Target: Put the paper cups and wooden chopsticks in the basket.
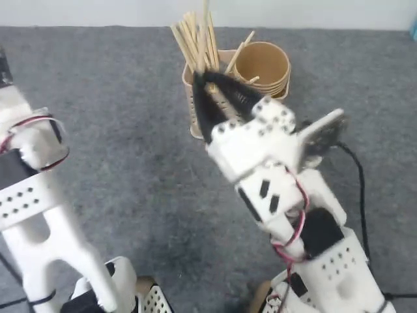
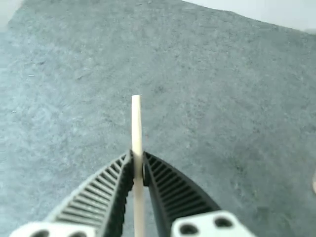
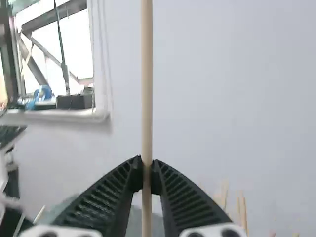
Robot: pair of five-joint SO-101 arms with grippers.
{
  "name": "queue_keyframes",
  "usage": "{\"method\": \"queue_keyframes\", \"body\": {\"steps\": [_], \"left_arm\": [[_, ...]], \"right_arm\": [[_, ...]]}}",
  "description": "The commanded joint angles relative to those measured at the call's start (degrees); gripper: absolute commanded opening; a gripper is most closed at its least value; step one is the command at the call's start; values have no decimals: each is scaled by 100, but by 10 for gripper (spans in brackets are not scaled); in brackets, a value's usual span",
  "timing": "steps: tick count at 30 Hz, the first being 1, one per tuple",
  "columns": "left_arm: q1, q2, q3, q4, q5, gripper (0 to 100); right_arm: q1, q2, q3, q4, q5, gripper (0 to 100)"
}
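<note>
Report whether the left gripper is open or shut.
Shut: the left gripper clamps a wooden chopstick between its jaws, no gap showing.

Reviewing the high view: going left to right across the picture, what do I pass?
white robot arm with red wiring → bundle of pale wooden chopsticks standing upright → stack of brown paper cups → thin black cable

Grey, felt-like table [image 1: 117, 163], running back to a pale wall at the far edge. Carries a tan basket [image 1: 190, 104], upright near that far edge and a little right of the middle. Bears two white arm bases at the near edge, one [image 1: 104, 290] toward the left and one [image 1: 339, 274] toward the right, both well apart from the basket.
</note>
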Motion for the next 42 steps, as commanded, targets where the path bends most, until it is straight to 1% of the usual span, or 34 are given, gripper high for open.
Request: {"method": "queue_keyframes", "body": {"steps": [1, 6, 9, 14, 17, 21, 23, 26, 28, 31, 33, 35, 37, 42], "left_arm": [[-334, -457, 154, -607, 0, 12], [-360, -1688, 1569, -1503, -26, 12], [-352, -2233, 2114, -1679, -26, 12], [-387, -2330, 2334, -1679, -26, 12], [-501, -2374, 2431, -1679, 0, 12], [-519, -2374, 2440, -1679, 0, 12], [-519, -2374, 2440, -1679, 0, 12], [-492, -2374, 2422, -1688, 9, 12], [-492, -2374, 2422, -1705, 9, 12], [-466, -2374, 2404, -1732, 114, 12], [-352, -2374, 2396, -1890, 343, 12], [-264, -2338, 2316, -2040, 475, 12], [-114, -2312, 2062, -2022, 633, 12], [352, -1873, 831, -1600, 1152, 12]], "right_arm": [[409, 593, -378, -1297, -114, 9], [778, 1798, -1081, -1525, -149, 9], [892, 2484, -1582, -1543, -149, 9], [1033, 3644, -2347, -1499, -97, 9], [1165, 4224, -2743, -1490, 88, 12], [1288, 4576, -2831, -1490, 141, 20], [1279, 4602, -2831, -1420, 141, 61], [1253, 4602, -2866, -1130, 141, 147], [1200, 4549, -2857, -1086, 141, 170], [1191, 4338, -2857, -998, 141, 140], [1165, 3987, -2857, -646, 141, 104], [1156, 3521, -2857, -145, 141, 59], [1156, 2941, -2857, 444, 114, 8], [1156, 1516, -2831, 2158, 97, 7]]}}
